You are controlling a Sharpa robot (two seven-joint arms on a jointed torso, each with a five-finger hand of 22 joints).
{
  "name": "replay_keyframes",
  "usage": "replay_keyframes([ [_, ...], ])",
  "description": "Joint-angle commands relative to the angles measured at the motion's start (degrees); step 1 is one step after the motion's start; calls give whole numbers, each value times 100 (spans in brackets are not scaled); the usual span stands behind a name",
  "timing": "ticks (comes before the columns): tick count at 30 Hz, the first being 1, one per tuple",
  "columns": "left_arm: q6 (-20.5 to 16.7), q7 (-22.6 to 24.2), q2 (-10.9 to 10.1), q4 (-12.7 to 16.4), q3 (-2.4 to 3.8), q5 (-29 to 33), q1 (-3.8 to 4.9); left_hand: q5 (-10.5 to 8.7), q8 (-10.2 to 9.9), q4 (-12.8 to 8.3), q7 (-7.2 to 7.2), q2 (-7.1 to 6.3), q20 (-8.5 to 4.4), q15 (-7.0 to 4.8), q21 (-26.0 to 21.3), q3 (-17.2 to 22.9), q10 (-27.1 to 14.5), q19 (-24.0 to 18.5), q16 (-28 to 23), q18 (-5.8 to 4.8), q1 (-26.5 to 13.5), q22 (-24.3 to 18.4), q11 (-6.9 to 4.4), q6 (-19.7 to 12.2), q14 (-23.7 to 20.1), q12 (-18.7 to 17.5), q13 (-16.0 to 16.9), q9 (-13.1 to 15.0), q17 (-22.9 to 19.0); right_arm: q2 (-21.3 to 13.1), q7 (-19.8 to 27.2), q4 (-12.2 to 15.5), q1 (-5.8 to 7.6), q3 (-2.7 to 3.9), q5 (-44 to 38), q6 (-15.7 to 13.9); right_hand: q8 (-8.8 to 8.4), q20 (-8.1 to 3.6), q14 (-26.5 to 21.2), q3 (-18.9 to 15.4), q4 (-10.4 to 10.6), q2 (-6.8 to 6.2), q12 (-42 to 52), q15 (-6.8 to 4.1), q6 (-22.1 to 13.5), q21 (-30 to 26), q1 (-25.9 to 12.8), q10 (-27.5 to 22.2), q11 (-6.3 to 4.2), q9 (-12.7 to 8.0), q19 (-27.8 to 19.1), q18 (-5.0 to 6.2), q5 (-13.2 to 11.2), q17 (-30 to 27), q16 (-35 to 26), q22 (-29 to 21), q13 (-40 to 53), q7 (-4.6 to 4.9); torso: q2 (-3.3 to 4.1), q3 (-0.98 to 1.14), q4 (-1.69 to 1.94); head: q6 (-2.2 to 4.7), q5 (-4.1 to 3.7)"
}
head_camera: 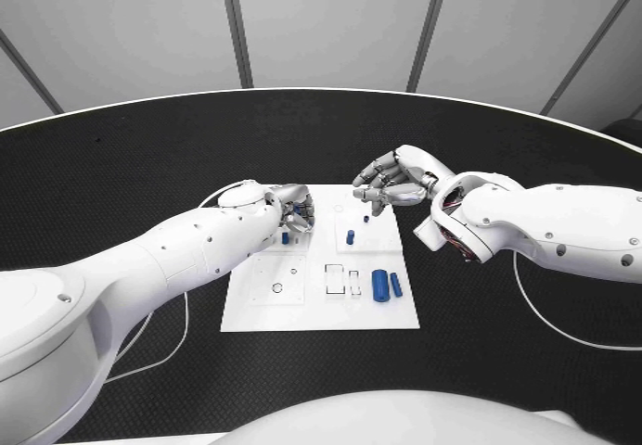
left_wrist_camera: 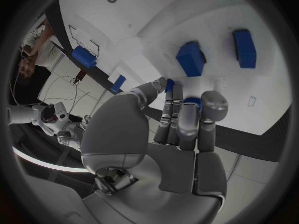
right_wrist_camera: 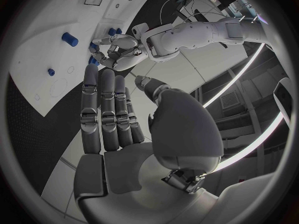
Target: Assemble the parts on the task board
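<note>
L hand (left_wrist_camera: 177,134) over white task board (left_wrist_camera: 206,20), fingers (left_wrist_camera: 187,122) together w/ blue part (left_wrist_camera: 192,101) at tips. Other blue parts (left_wrist_camera: 191,58) standing on board.

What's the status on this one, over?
Left hand pinches a blue part on the task board. Right hand open above its far edge. Nothing obstructing.

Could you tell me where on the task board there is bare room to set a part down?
The task board is bare along its near strip, below the rectangular recesses and the two lying blue cylinders. The far end is crowded: the left hand, the right hand and small standing blue parts sit there.
</note>
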Motion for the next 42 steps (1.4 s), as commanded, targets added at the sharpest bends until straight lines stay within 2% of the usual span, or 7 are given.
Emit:
replay_keyframes([
  [1, 44, -19, 5, -19, 0, -4, 0, 24, -63, -196, 19, 36, 9, -26, 34, 235, 77, 41, -4, -110, 165, 8, 1, 62, 25, -58, -2855, -15, 51, -1, -1, 2, 0, 0, 0, -2, 30, 7, -13, 35, -2, 2, 21, -8, -8, 12, 66, -40, -9, 8, 13, 15, 22, 7, -25, -6, 7, -11, -5, 0, -2, -2, -6],
  [10, 64, -11, 15, -53, 0, -12, 0, 28, -121, -303, 30, 31, 11, -31, 105, 439, 255, 66, 11, -123, 218, 91, -2, 135, 37, -170, -2874, -2, 77, -11, -3, 13, 0, 0, 0, -8, 30, 7, -13, 35, -2, 2, 21, -8, -8, 12, 66, -40, -9, 8, 13, 15, 22, 7, -25, -6, 7, -11, -2, -5, 5, -2, -29],
  [28, -271, 164, -75, 35, 3, 81, 5, 37, -179, -336, 74, 5, 9, -19, 167, 531, 331, 101, 42, -137, 200, 174, 19, 148, 76, -281, -2887, -1, 187, -22, 4, 19, 0, 0, 0, -21, 30, 7, -13, 35, -2, 2, 21, -8, -8, 12, 66, -40, -9, 8, 13, 15, 22, 7, -25, -6, 7, -11, -12, -8, 15, 9, -39],
  [42, -368, 212, -143, 118, 6, 256, 34, 41, -192, -347, 80, 5, 11, -16, 178, 556, 344, 105, 44, -139, 206, 188, 23, 149, 80, -305, -2889, -1, 194, -21, 9, 11, 0, 0, 0, -23, 30, 7, -13, 35, -2, 2, 21, -8, -8, 12, 66, -40, -9, 8, 13, 15, 22, 7, -25, -6, 7, -11, -10, -1, 7, 34, -26],
])
